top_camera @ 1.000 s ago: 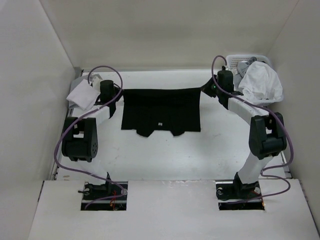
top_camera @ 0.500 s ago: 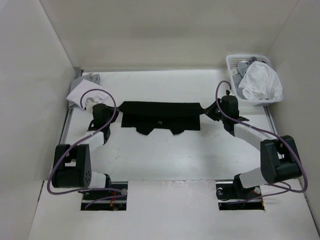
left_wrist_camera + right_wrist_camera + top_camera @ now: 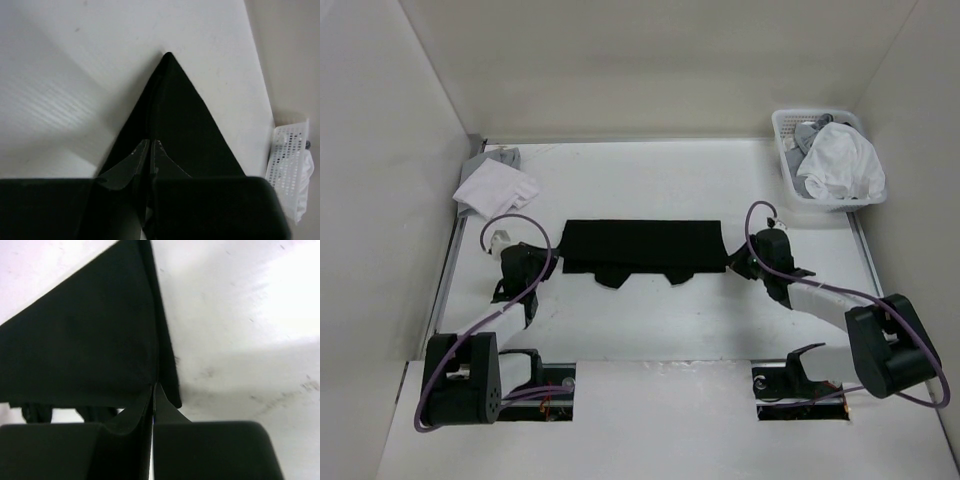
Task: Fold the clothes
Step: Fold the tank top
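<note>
The clothes, a black T-shirt (image 3: 642,243), lie as a wide band across the middle of the white table, with sleeve and hem ends poking out along the near edge. My left gripper (image 3: 552,262) is shut on its left corner and my right gripper (image 3: 732,260) is shut on its right corner. In the left wrist view the closed jaws of my left gripper (image 3: 151,145) pinch black fabric (image 3: 185,120) that tapers to a point ahead. The right wrist view has my right gripper (image 3: 154,387) closed on the cloth's edge (image 3: 85,350).
A white basket (image 3: 782,135) holding white and grey garments (image 3: 840,165) stands at the back right corner. A white folded cloth pile (image 3: 495,187) lies at the back left. Walls close in the left, right and far sides.
Both arms have drawn back toward the near edge, carrying the shirt's far edge with them. The shirt has gone from a tall spread to a shorter band.
</note>
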`<action>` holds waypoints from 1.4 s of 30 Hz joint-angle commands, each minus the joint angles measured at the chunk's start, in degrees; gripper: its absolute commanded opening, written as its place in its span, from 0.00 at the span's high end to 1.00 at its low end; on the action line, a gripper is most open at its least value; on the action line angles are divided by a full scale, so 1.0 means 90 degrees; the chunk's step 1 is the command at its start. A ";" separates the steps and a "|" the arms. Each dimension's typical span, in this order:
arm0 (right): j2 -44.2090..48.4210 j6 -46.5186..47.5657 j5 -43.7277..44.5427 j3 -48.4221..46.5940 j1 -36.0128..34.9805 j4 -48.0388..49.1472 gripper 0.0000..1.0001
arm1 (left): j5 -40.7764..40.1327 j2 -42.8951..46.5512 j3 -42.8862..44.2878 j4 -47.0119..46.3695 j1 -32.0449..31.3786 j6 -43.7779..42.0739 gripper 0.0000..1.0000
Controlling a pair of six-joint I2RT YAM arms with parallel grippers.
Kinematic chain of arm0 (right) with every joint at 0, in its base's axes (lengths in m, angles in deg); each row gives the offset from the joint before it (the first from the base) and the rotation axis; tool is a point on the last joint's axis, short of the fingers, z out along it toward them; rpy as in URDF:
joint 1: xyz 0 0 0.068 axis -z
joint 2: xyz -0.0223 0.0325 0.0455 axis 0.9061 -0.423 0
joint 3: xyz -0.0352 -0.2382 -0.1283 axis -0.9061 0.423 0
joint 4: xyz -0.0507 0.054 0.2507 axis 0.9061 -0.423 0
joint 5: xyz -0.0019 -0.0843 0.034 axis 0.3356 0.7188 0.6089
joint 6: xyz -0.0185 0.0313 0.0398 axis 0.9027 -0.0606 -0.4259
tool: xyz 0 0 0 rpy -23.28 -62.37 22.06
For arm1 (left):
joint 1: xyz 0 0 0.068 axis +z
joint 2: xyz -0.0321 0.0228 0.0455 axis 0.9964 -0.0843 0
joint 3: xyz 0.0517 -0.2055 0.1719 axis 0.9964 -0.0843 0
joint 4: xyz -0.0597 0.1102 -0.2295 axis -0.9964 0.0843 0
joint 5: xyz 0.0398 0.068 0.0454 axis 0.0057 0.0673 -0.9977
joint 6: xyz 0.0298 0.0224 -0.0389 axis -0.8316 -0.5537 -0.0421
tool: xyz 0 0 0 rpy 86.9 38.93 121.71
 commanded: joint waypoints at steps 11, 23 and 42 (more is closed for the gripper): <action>0.0310 -0.0133 0.0136 -0.0013 -0.0017 -0.0180 0.55 | -0.0104 0.1553 -0.0298 0.0753 0.0224 -0.0084 0.73; -0.1224 -0.0298 -0.0216 -0.0844 0.0101 0.0191 0.52 | -0.1972 -0.0891 0.1391 0.0132 -0.4396 -0.0153 0.74; -0.1126 -0.1108 0.0067 -0.0278 -0.0651 0.0376 0.52 | -0.1044 -0.0553 0.0346 -0.0144 -0.2650 -0.0855 0.75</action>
